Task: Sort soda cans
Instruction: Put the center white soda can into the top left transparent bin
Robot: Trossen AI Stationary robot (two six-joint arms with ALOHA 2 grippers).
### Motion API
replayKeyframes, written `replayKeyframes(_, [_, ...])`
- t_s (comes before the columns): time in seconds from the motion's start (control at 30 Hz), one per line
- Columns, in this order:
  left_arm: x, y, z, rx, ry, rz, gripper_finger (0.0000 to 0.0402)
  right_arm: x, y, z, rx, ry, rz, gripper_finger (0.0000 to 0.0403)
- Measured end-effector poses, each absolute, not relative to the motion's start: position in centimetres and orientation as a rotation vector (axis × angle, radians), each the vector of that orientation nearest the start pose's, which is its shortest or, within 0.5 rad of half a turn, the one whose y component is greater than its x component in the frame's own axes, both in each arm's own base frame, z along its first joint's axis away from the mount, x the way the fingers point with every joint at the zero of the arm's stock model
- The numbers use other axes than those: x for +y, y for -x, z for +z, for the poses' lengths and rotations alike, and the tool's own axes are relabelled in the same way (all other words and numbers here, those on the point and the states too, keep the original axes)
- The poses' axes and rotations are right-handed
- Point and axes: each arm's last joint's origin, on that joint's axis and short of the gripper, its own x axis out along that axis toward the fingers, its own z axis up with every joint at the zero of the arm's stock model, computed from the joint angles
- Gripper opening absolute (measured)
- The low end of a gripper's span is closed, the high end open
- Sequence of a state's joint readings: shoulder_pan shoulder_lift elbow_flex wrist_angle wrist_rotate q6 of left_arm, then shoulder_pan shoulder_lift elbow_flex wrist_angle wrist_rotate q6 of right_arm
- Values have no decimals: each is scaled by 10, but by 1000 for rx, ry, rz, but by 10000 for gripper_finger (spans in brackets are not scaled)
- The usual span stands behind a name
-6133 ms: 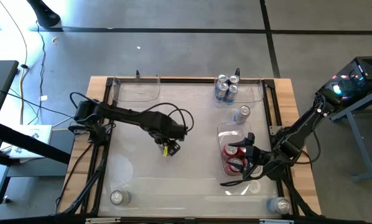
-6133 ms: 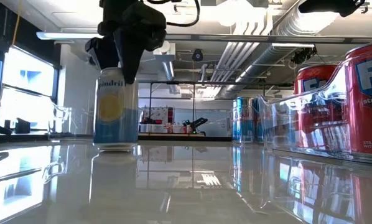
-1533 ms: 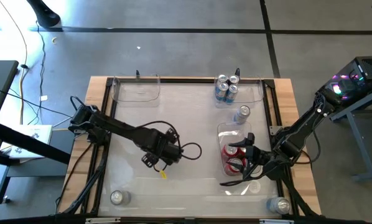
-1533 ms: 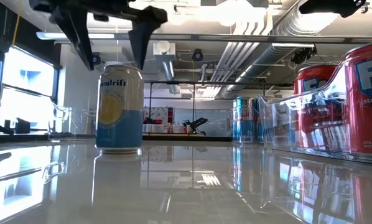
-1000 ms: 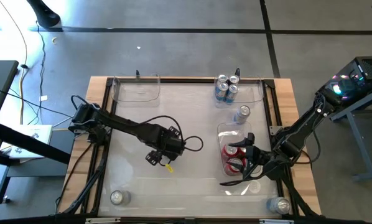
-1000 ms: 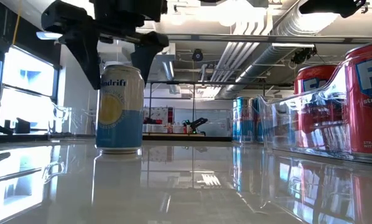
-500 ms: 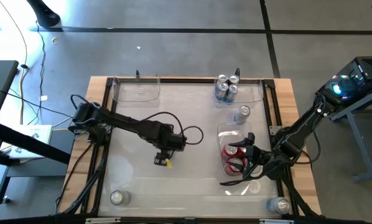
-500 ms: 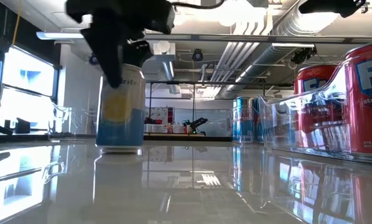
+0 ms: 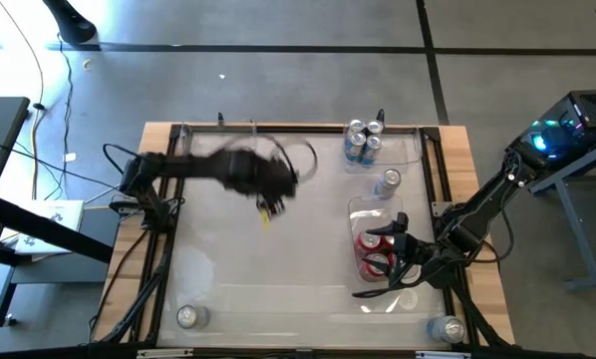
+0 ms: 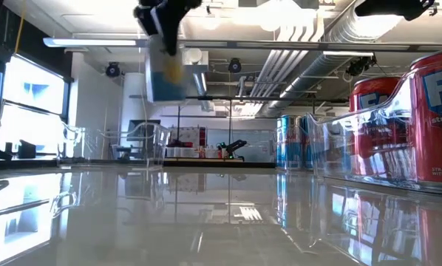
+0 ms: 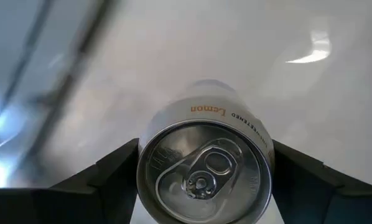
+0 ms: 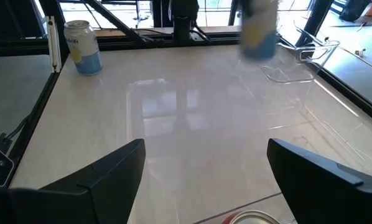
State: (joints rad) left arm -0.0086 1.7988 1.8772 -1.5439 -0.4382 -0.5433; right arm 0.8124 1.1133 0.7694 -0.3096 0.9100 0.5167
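A lemon soda can (image 11: 204, 168) is clamped between the two fingers of the left gripper (image 9: 268, 207) and is carried clear of the table (image 9: 278, 289), above its rear-left part, near an empty clear bin (image 9: 218, 143) at the back edge; in the low view the can (image 10: 165, 70) hangs high above the tabletop, blurred; in the left wrist view one silver top with its pull tab is seen between the dark fingers. The right gripper (image 9: 398, 261) is held at the front-right, over a second clear bin (image 9: 363, 209), with its fingers spread wide and nothing between them. Red cans (image 9: 376, 254) are seen in that bin. A cluster of four blue cans (image 9: 362, 140) stands in a third bin (image 9: 410, 150) at the back right. One silver-grey can (image 9: 388, 182) stands alone between the blue cluster and the red cans. One can (image 9: 187, 316) stands at the front-left corner; one more (image 9: 449, 328) stands at the front-right corner. In the right wrist view a single can (image 12: 82, 46) with a yellow and blue body is seen near the table's edge.
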Motion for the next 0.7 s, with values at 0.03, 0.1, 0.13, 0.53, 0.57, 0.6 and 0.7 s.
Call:
replayKeyframes(0.03, [23, -325, 351, 1288, 130, 791, 281, 146, -169, 262, 384, -12, -198, 333])
replayKeyframes(0.1, [54, -318, 359, 1236, 201, 886, 281, 146, -169, 262, 384, -12, -198, 333])
replayKeyframes(0.13, [71, -316, 361, 1215, 258, 913, 280, 146, -169, 262, 384, -12, -198, 333])
replayKeyframes(0.53, [219, -248, 353, 1195, 525, 1232, 280, 145, -169, 262, 393, -11, -191, 333])
replayKeyframes(0.57, [226, -245, 349, 1176, 544, 1233, 280, 145, -169, 262, 393, -11, -191, 333])
replayKeyframes(0.6, [232, -244, 344, 1161, 561, 1237, 280, 146, -169, 262, 393, -11, -191, 333])
replayKeyframes(0.7, [247, -241, 328, 1117, 621, 1203, 280, 146, -169, 262, 393, -16, -191, 333])
